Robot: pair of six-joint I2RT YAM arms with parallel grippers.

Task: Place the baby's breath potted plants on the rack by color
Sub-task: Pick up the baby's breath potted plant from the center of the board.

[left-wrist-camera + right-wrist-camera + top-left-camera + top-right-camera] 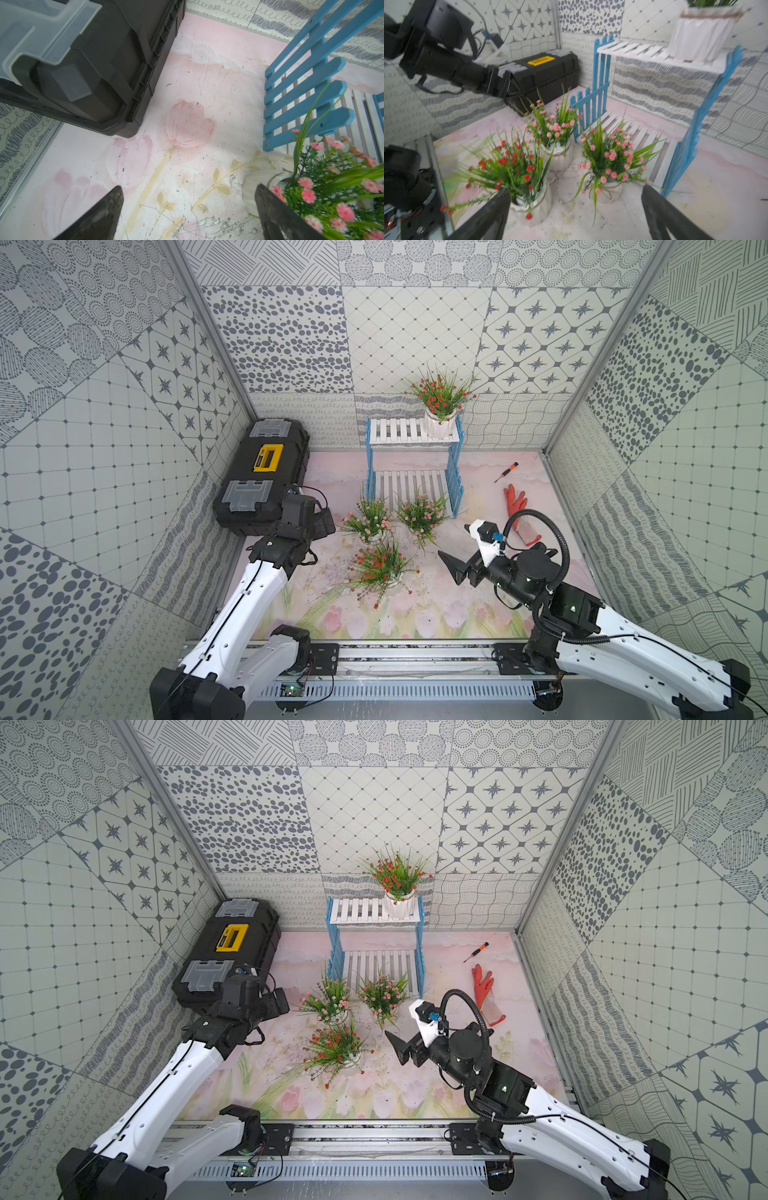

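Observation:
The rack stands at the back wall. A red-flowered baby's breath potted plant sits on the right end of its top shelf. Two pink-flowered plants stand on the mat before the lower shelf, and another red one stands nearer the front. My left gripper is open and empty, well above the mat, left of the left pink plant. My right gripper is open and empty, right of the plants, facing the front red plant and the right pink one.
A black and yellow toolbox lies at the left wall, close behind my left wrist. An orange-handled screwdriver and a red glove lie on the mat right of the rack. Patterned walls close in three sides.

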